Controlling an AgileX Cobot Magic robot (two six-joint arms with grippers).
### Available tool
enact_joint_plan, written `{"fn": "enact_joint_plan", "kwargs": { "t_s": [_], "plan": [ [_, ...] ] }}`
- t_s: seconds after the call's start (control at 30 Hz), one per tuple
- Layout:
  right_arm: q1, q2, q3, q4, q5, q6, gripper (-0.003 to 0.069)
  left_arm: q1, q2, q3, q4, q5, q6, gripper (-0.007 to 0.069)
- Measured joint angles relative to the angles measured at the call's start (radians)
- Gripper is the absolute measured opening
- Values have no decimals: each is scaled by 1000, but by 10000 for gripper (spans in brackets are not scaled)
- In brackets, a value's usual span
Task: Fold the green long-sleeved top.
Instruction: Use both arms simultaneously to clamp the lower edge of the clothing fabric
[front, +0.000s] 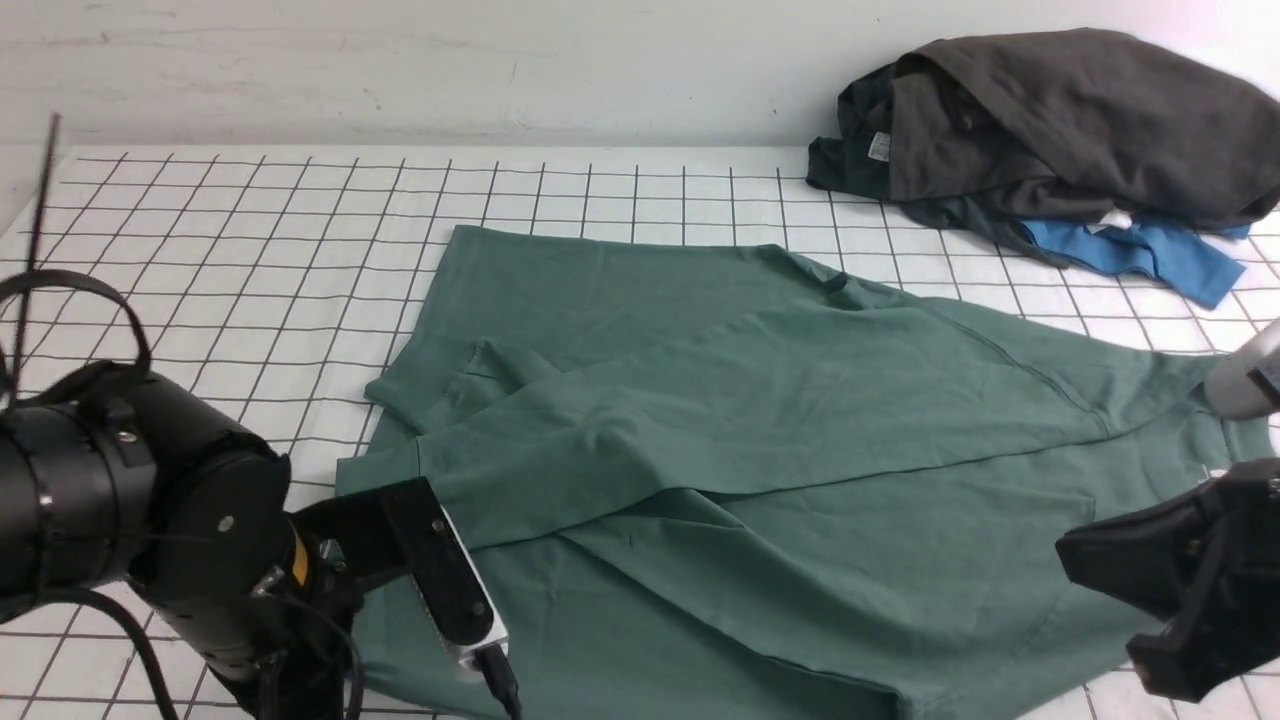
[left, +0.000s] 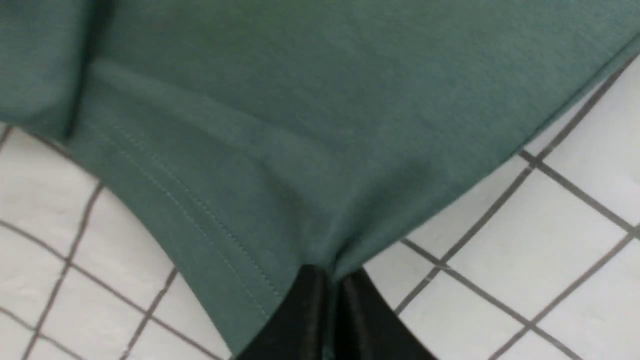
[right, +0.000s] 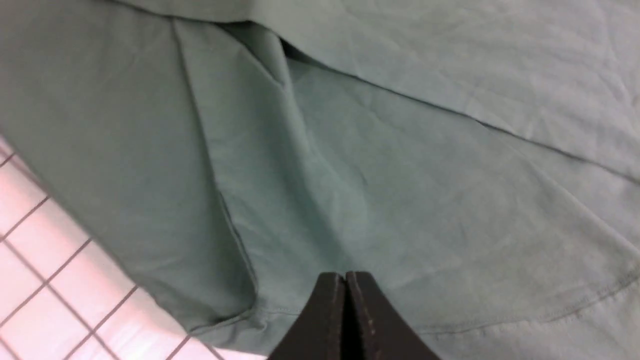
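The large sage-green jersey long-sleeved top (front: 760, 420) lies spread and partly folded on the white gridded table (front: 250, 250). One long sleeve crosses the body diagonally, its cuff near the left edge, and the crew neck is at the right end.

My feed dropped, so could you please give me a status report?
Left gripper shut on green top hem. Right gripper shut on nothing. Clothes pile far right, apart.

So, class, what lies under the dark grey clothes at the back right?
Under the dark clothes a blue garment pokes out; how far it runs underneath is covered.
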Motion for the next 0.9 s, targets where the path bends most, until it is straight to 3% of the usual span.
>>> {"fn": "enact_joint_plan", "kwargs": {
  "t_s": [0.17,0.27,0.43,0.53,0.63,0.77,0.9],
  "plan": [
    [1,55,-55,-79,37,-154,1,0,-84,-1,11,6,-10,3],
    [1,176,-60,-218,19,-211,48,0,-123,-1,7,-4,-17,3],
    [1,358,-60,-459,-30,-216,146,0,-157,-1,-9,-29,-18,3],
    [1,470,-60,-654,-81,-205,260,0,-160,-1,-17,-28,-18,3],
    [1,516,-60,-789,-124,-181,325,0,-160,-1,-19,-27,-18,3],
    [1,567,-64,-919,-146,-125,364,0,-161,-1,-20,-26,-18,3],
    [1,605,-66,-958,-163,-103,369,0,-161,-1,-21,-26,-18,3]
  ]
}}
